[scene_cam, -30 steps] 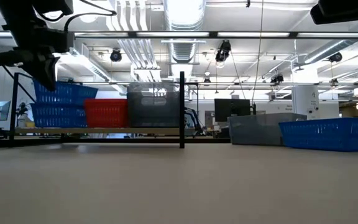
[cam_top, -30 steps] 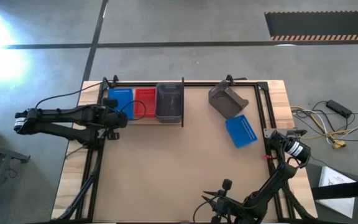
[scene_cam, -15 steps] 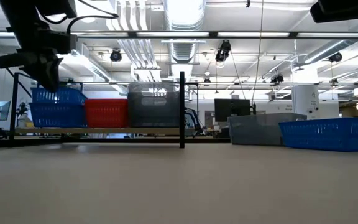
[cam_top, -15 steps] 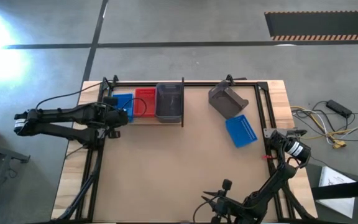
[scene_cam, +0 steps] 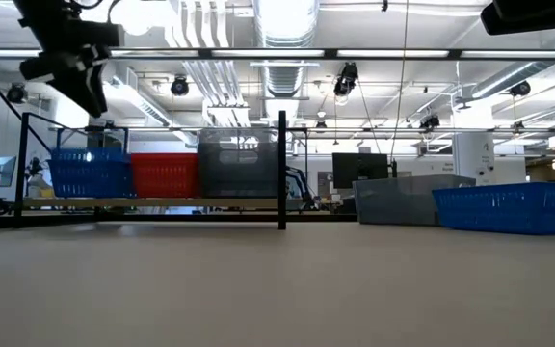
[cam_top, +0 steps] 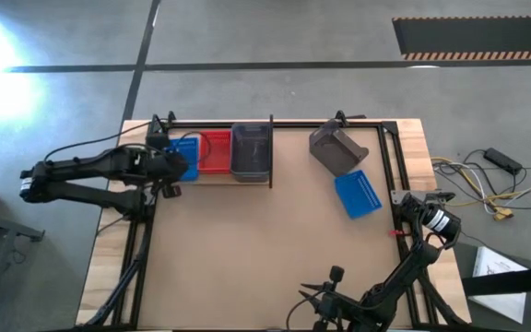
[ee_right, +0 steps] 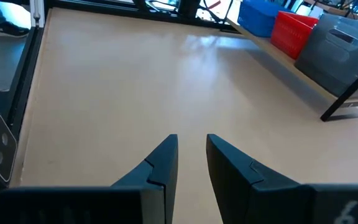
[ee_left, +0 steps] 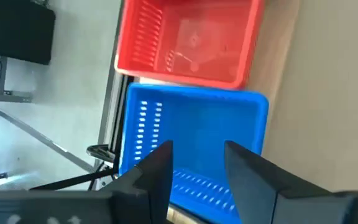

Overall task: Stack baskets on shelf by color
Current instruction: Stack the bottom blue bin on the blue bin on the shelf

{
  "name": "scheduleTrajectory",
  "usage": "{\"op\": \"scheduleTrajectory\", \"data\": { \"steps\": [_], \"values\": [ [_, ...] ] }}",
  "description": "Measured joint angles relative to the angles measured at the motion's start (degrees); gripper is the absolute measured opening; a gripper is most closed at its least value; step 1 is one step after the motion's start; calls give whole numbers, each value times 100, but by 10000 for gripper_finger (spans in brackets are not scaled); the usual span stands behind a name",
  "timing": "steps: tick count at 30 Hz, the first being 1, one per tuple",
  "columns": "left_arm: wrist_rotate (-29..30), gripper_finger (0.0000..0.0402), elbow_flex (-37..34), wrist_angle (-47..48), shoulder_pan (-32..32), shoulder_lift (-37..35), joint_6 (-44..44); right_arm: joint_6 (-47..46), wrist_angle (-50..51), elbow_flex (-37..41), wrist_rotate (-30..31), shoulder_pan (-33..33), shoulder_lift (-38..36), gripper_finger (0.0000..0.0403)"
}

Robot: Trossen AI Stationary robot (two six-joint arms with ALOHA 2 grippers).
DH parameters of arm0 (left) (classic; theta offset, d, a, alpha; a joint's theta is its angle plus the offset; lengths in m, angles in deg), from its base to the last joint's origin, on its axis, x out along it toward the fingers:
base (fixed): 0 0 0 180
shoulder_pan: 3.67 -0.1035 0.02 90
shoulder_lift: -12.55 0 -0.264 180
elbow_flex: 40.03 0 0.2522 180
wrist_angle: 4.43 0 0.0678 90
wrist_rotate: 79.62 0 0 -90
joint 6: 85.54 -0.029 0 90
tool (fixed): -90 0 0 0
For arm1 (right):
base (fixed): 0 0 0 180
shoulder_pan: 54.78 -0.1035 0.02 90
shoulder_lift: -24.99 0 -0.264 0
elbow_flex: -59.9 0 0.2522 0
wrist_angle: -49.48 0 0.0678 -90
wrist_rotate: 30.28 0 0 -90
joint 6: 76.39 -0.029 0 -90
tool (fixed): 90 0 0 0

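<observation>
On the shelf [cam_top: 212, 176] at the table's far left stand a blue basket [cam_top: 188, 153], a red basket [cam_top: 216, 151] and a dark grey basket [cam_top: 251, 149], side by side on their bases. My left gripper [scene_cam: 83, 89] hangs open just above the blue basket [scene_cam: 89, 173], with its fingers over that basket's near end [ee_left: 197, 180]. Two more baskets lie on the table at the far right, a tilted dark grey basket [cam_top: 336, 148] and a blue basket [cam_top: 358, 194]. My right gripper [ee_right: 191, 149] waits open at the near edge, holding nothing.
The shelf's black upright divider [cam_top: 271, 151] stands just right of the dark grey basket. Black frame rails [cam_top: 387, 175] run along the table's edges. The brown table top [cam_top: 256, 249] spreads between the shelf and my right arm [cam_top: 404, 263].
My left gripper has opened and let go of the upper blue basket, then risen a little. That basket, earlier raised and tilted over the lower blue one, has dropped and now sits level on the shelf.
</observation>
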Motion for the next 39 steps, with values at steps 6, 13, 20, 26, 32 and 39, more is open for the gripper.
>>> {"op": "scheduleTrajectory", "data": {
  "steps": [6, 13, 20, 26, 32, 39],
  "values": [
    [-235, 128, -67, -6, 1, -10, 330, 4, -2, 0, 0, 0, 0, 77],
    [-1381, 127, -157, -4, 30, 273, 2351, 14, -2, 0, 0, 0, 0, 77],
    [-2271, 82, -265, -1, 130, 807, 2664, 13, -2, 0, 0, 0, 0, 77],
    [-1535, 32, -326, 37, 119, 1404, 2654, 13, -9, 0, -1, 0, 0, 77],
    [-1293, 7, -338, 139, 114, 1934, 2369, 13, -11, 0, 0, 0, 0, 77],
    [-346, 3, -342, 351, 114, 2273, 2362, 13, -13, 0, 0, 0, 0, 77]
  ]
}}
